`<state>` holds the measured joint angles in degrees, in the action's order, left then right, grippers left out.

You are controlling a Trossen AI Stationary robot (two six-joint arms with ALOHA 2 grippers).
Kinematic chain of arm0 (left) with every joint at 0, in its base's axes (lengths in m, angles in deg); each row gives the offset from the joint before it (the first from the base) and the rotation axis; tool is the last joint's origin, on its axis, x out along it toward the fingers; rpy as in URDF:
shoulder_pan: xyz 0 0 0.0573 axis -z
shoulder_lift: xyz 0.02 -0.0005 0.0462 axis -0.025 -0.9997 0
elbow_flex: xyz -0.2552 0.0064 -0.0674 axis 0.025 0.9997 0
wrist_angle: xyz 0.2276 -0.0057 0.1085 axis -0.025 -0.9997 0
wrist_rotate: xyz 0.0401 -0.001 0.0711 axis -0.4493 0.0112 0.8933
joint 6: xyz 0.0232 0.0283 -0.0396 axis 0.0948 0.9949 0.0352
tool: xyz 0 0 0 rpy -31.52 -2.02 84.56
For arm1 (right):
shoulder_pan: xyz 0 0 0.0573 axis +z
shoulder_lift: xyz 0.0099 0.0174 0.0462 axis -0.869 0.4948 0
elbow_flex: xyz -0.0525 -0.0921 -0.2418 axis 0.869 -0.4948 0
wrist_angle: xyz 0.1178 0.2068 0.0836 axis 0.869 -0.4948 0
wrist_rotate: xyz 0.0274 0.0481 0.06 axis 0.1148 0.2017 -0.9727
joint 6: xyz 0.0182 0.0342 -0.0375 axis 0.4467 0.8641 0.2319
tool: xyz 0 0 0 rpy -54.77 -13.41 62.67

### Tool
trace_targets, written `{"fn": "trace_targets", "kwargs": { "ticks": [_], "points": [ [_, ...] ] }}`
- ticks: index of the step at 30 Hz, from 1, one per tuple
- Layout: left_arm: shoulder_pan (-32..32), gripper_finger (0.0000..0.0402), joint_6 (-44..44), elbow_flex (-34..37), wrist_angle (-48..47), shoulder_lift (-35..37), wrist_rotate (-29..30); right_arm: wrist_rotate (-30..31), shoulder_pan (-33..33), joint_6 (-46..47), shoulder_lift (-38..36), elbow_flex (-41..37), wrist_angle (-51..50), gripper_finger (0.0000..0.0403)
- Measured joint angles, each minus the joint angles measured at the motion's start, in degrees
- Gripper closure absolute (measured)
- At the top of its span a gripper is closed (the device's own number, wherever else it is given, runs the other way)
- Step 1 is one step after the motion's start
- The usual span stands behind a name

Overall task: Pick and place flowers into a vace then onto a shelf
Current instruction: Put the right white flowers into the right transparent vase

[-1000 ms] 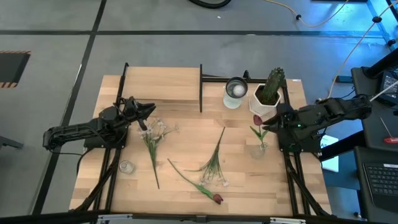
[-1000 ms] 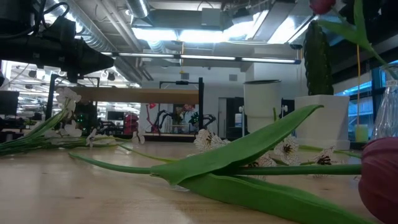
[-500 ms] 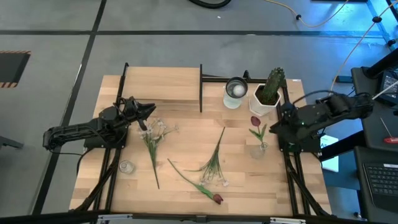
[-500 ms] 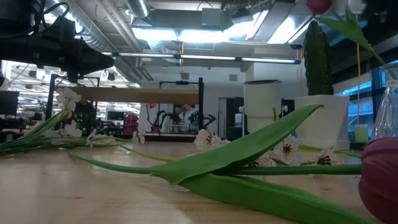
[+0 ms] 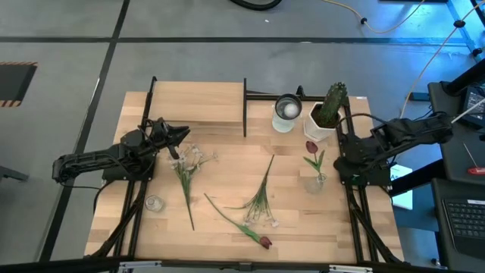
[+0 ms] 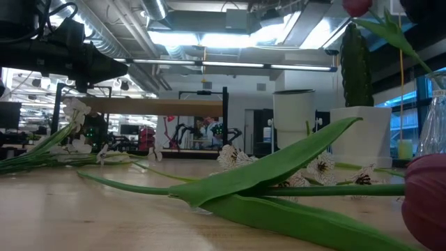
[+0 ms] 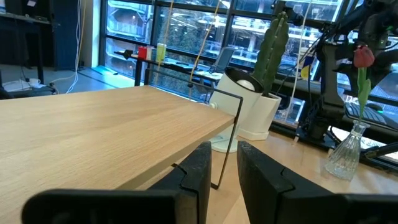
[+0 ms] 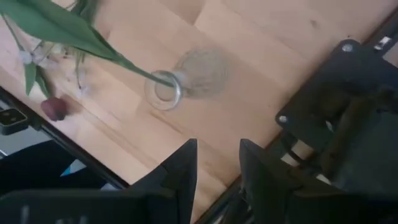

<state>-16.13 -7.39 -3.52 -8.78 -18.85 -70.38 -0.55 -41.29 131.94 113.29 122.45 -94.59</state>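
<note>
A clear glass vase (image 5: 317,182) stands near the table's right edge with one red tulip (image 5: 311,145) upright in it, stem down the neck (image 8: 165,92). My right gripper (image 5: 339,152) is open, just right of the vase and above it, touching nothing. My left gripper (image 5: 182,135) is narrowly open with nothing between its fingers. It hovers above the blossom end of a white-flower bunch (image 5: 188,163) lying flat at the left. More white-blossom stems (image 5: 260,199) and a loose red tulip (image 5: 264,242) lie mid-table. The light-wood shelf (image 5: 197,102) stands at the far left.
A white cup (image 5: 286,112) and a cactus in a white pot (image 5: 330,112) stand at the far right beside the shelf's black posts (image 5: 245,106). A small glass (image 5: 154,202) sits near the left edge. Bare wood shows along the near left.
My right gripper has drawn back from the tulip in the vase toward the table's right edge. The tulip and vase stay standing where they were. The left arm has kept still.
</note>
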Motion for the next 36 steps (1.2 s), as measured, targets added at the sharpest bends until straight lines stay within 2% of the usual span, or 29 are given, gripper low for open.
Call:
{"fn": "trace_targets", "kwargs": {
  "ticks": [6,12,16,21,30,33,36],
  "points": [
    [0.0,0.0329,-0.4,0.0,0.0,0.0,0.0,0.6,1.0,-0.4,1.0,0.8,12.9,0.028],
    [0.0,0.0329,-0.5,0.0,0.0,0.0,0.0,7.6,8.5,-0.5,5.1,10.7,16.7,0.028],
    [0.0,0.0329,-0.5,0.0,0.1,0.0,-1.2,15.9,15.1,-3.2,10.0,18.8,16.9,0.028],
    [0.0,0.0329,-0.7,0.0,1.0,0.0,-7.0,26.4,22.9,-6.5,16.9,25.8,16.2,0.028],
    [0.0,0.0329,-5.1,-0.1,11.5,-1.2,-18.7,50.2,37.0,-7.5,23.8,24.4,16.5,0.028],
    [0.2,0.0329,-5.6,-2.1,11.9,-4.5,-20.5,57.7,40.9,-7.4,25.6,24.3,16.8,0.028],
    [1.3,0.0329,-6.5,-5.3,11.6,-10.6,-20.7,62.7,42.9,-7.4,26.6,24.3,18.1,0.028]
  ]
}}
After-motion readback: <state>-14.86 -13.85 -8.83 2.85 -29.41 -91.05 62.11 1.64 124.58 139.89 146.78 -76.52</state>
